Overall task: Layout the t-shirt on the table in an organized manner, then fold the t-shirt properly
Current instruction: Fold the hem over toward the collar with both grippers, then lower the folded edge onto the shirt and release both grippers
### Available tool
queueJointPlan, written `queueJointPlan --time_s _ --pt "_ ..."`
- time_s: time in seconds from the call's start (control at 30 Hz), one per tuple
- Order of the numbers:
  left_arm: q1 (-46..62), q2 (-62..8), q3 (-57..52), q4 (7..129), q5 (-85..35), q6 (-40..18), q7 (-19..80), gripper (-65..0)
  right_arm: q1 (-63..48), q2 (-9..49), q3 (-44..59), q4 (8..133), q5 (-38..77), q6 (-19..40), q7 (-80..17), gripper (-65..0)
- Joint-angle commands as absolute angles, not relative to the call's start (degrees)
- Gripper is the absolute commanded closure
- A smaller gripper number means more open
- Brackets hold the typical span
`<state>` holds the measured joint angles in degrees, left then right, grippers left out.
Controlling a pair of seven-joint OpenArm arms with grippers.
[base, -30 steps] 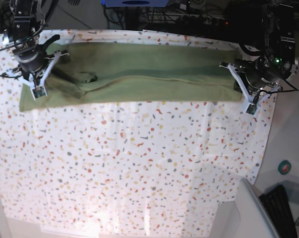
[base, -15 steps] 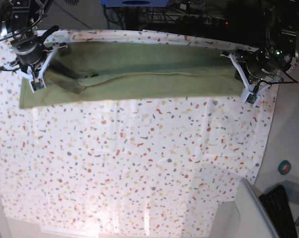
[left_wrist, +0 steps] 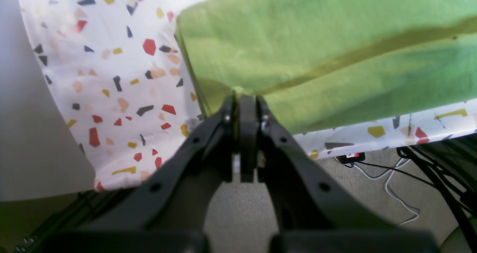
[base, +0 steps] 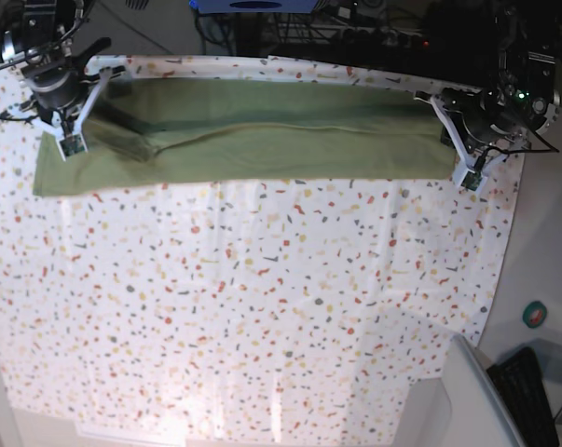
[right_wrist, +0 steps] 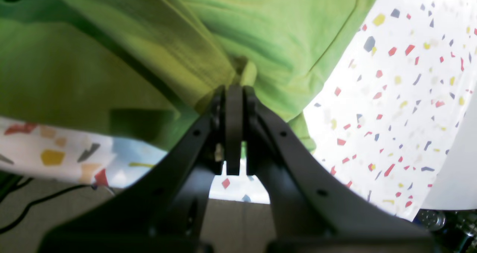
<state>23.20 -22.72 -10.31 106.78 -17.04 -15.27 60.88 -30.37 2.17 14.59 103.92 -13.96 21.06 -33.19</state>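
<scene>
Base view: both pincers (base: 445, 142) (base: 92, 93) clamped onto the plain, unlabelled t-shirt (base: 262, 140).

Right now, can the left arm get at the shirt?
Yes, it looks that way, because it already has it: the left pincer is shut on the shirt at its end, near the table edge. Nothing is in the way.
</scene>
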Motion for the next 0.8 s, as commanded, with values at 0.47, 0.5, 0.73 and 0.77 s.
queueJointPlan --time_s 0.47,0.5,0.73,0.77 --pt "24.22 -23.43 -10.59 107.30 -16.84 -15.25 60.26 0.0 -28.35 1.36 14.99 101.58 -14.11 20.88 -32.48 0.0" --pt "24.31 -23.43 -10.59 107.30 -16.84 -15.25 60.26 0.0 -28.35 1.36 14.99 101.58 -14.11 20.88 -32.48 0.0" --pt "24.22 -23.43 -10.59 107.21 -16.84 -15.16 60.26 0.0 -28.35 1.36 14.99 101.58 -14.11 20.88 -32.84 0.0" --pt "24.22 -23.43 -10.59 107.21 -16.84 -15.16 60.26 0.0 -28.44 1.36 14.99 101.67 -14.11 20.88 -32.84 0.0"
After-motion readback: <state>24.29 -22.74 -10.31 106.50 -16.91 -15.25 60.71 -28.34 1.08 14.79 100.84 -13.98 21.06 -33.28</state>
